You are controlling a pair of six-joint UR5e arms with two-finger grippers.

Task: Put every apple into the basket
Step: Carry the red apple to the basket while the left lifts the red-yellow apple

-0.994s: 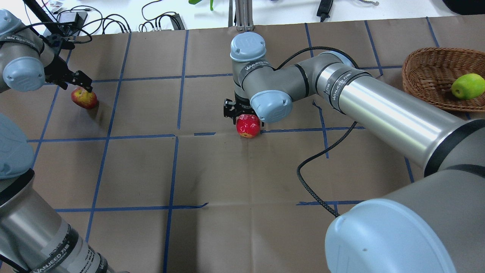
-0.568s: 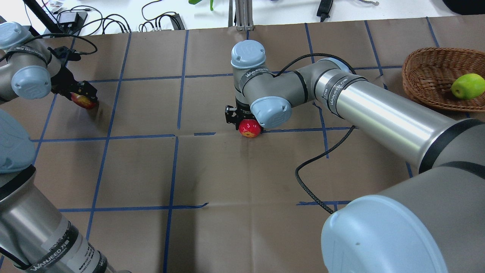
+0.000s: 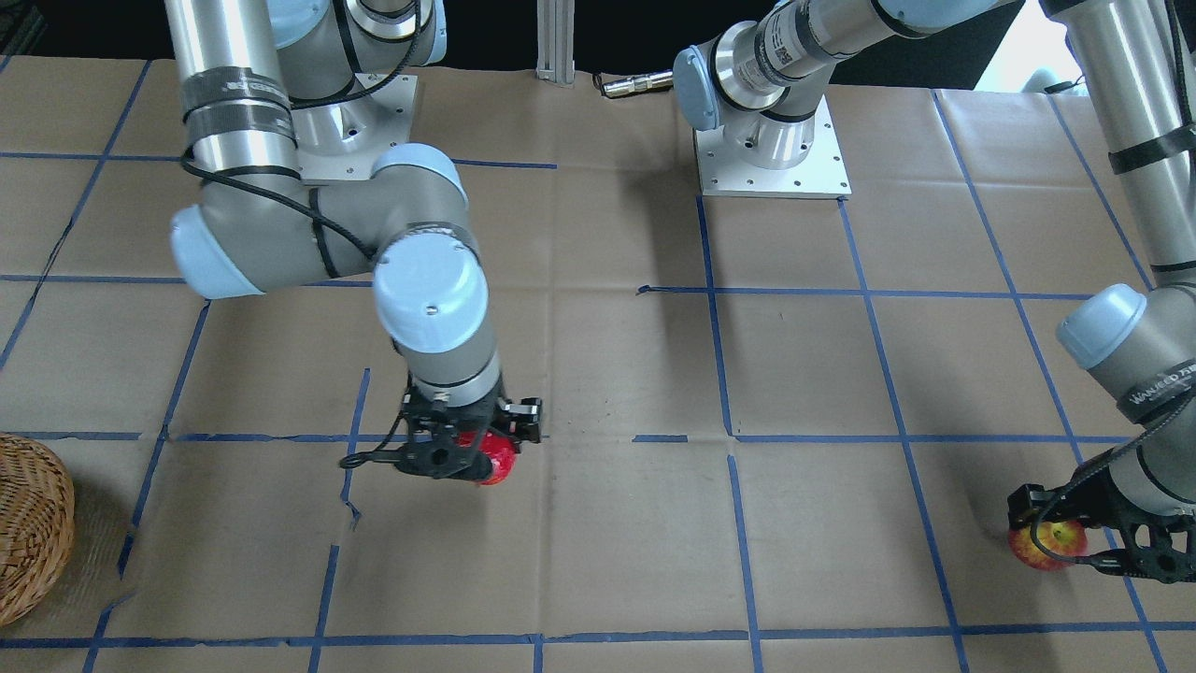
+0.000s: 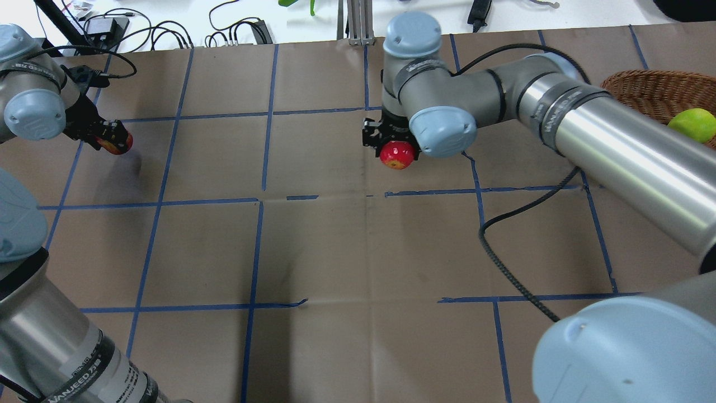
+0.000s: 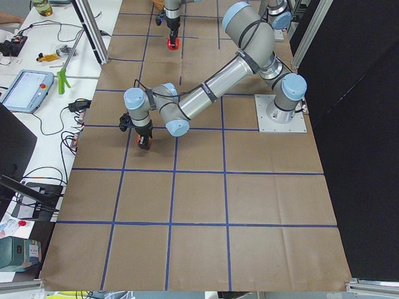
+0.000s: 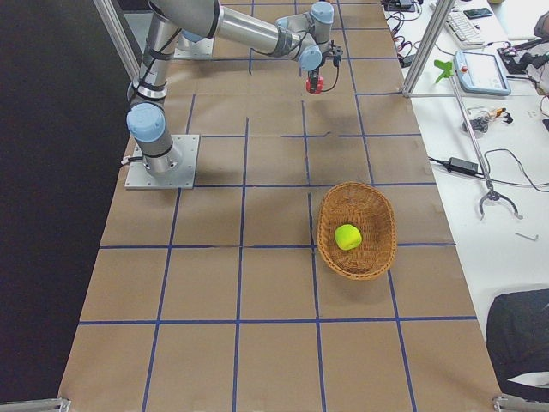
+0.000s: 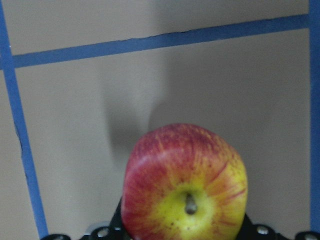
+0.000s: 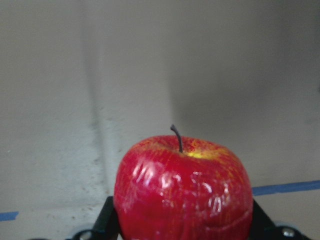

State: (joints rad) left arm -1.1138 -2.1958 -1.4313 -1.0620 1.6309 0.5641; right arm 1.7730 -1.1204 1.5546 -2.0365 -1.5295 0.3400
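Well, from the front, the right gripper (image 3: 481, 456) was clenched on the red apple (image 3: 497, 460), well apart from the basket (image 3: 33, 523). The left gripper (image 3: 1060, 544) was clamped round the blotched apple (image 3: 1042, 547), farther still from the basket. A black band on the left arm (image 3: 1135, 346) read "WANJEED".

From overhead, the green apple (image 4: 692, 124) lay inside the basket. The red apple hung between the basket and the blotched one.

From the right end, the green apple sat near the basket's middle.

The left wrist camera showed the blotched apple stem-end on between the fingers, with blue tape (image 7: 150, 44) on brown paper (image 7: 75, 125) beyond. The right wrist camera showed the red apple stem up, gripped on both sides.
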